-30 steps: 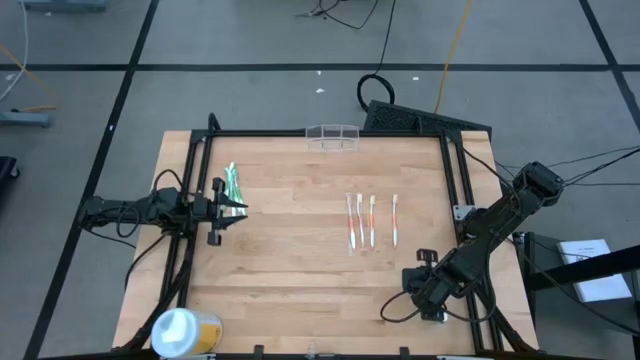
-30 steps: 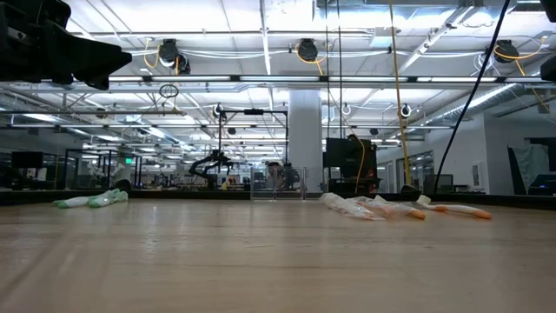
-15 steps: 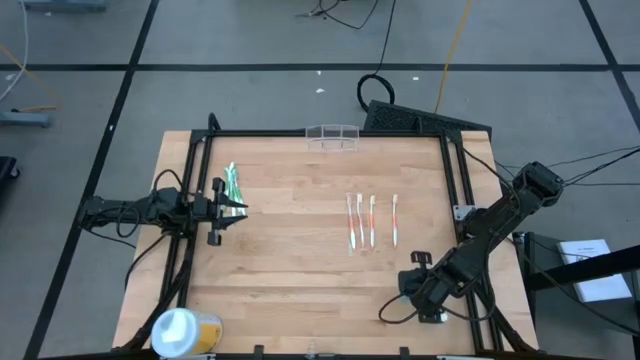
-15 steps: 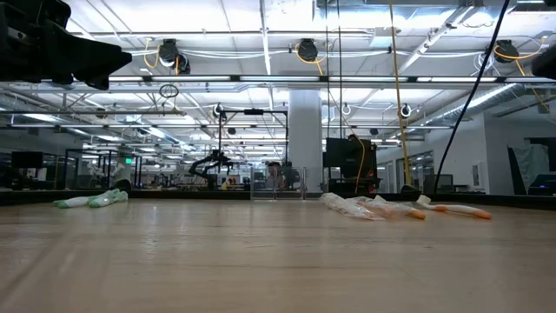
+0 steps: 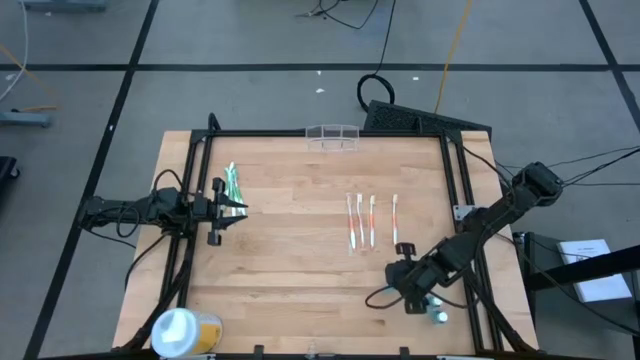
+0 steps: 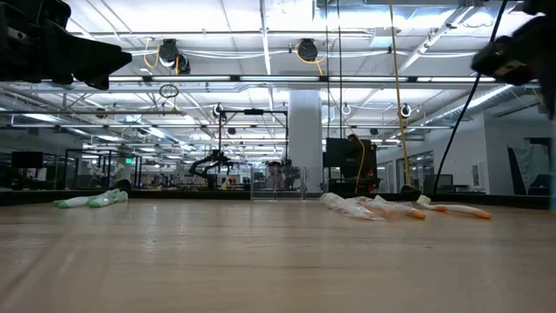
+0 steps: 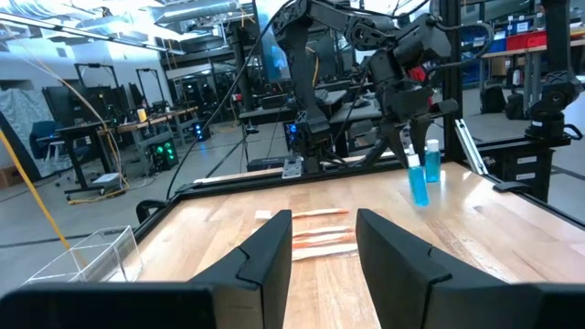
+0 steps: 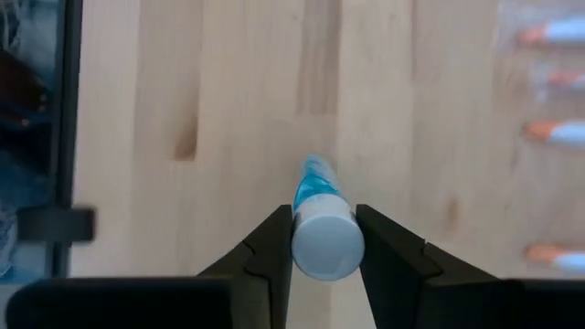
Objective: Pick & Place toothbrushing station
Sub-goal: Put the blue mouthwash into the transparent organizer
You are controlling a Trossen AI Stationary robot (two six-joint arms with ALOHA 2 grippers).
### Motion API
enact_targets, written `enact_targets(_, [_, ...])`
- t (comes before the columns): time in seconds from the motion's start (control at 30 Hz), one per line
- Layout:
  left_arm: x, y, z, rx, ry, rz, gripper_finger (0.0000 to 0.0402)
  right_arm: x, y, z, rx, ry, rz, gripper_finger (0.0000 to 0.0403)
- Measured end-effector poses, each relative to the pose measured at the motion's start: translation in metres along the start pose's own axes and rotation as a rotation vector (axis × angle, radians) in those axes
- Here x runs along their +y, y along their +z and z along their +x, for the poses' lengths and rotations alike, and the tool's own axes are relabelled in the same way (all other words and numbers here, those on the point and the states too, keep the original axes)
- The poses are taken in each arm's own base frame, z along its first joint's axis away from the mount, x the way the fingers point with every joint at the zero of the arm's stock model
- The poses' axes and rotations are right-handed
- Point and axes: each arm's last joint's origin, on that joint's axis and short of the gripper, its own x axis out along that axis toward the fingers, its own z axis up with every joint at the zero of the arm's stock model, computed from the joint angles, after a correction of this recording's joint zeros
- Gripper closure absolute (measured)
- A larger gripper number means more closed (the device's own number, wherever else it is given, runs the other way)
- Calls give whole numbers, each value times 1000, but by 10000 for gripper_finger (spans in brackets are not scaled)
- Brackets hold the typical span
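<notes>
The toothbrushing station, a clear low holder, stands on its base at the table's far edge; the left wrist view shows it too. No gripper is near it. My right gripper hangs over the table's near right part, shut on a small blue bottle with a white cap, which the left wrist view also shows. My left gripper stays at the table's left edge, level and open, nothing between its fingers. My right gripper pinches the blue bottle between its two fingers at the white cap end, one finger on each side. The fingers come steeply from above. The bottle hangs upright below them, blue end down, and looks clear of the table.
Several orange-and-white toothbrushes lie side by side right of the table's middle. Green packets lie by my left gripper. A round white-and-yellow tub sits at the near left corner. Two more blue bottles stand near the right edge.
My right gripper has swung toward the table's left edge with the blue bottle and has turned at the wrist, staying shut on it. Its move has uncovered more of the two other blue bottles near the right edge.
</notes>
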Motion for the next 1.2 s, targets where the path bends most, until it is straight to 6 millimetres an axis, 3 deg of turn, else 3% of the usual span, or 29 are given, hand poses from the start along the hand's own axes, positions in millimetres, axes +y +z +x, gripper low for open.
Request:
enact_targets(0.7, [0, 0, 0, 0, 0, 0, 270, -70, 53, 2, -196, -71, -29, 308])
enact_targets(0.97, [0, 0, 0, 0, 0, 0, 270, -109, 79, -5, -377, -121, 13, 308])
enact_targets(1.2, [0, 0, 0, 0, 0, 0, 270, -150, 91, -13, -450, -224, -18, 307])
